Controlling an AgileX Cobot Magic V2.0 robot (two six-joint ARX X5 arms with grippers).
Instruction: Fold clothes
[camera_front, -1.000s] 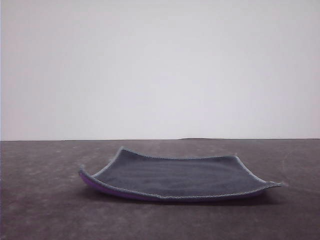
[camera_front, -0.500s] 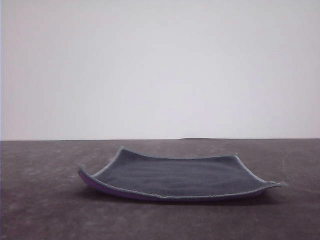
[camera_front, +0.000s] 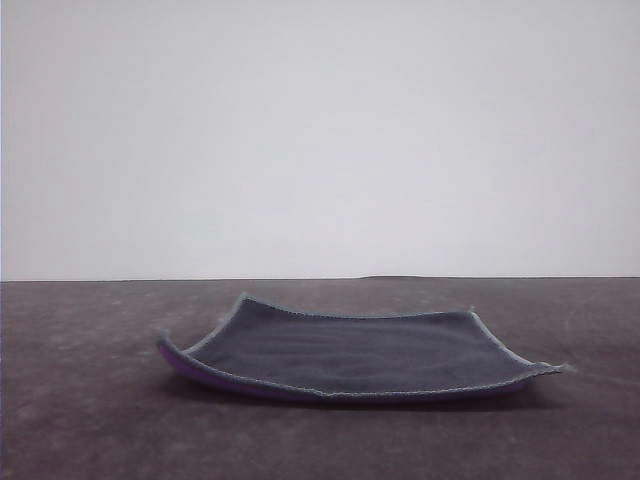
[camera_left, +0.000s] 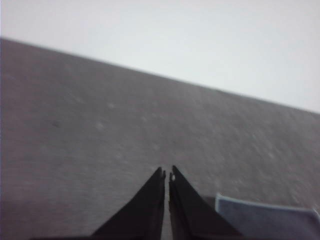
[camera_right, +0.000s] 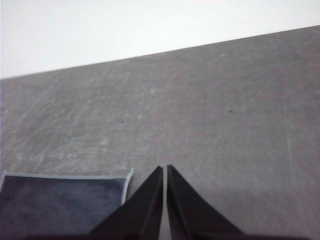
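Note:
The clothes (camera_front: 355, 353) are one small square cloth lying flat on the dark table, dark grey face up, with light grey edging and purple showing under the curled near-left edge. A corner of the cloth (camera_left: 265, 220) lies well below my left gripper (camera_left: 167, 173), whose black fingers are shut with nothing between them. In the right wrist view another corner of the cloth (camera_right: 62, 202) lies well below my right gripper (camera_right: 164, 168), also shut and holding nothing. Both grippers hover high above the table, well away from the cloth.
The dark grey table (camera_front: 90, 420) stretches around the cloth on all sides, with a plain white wall (camera_front: 320, 140) behind its far edge.

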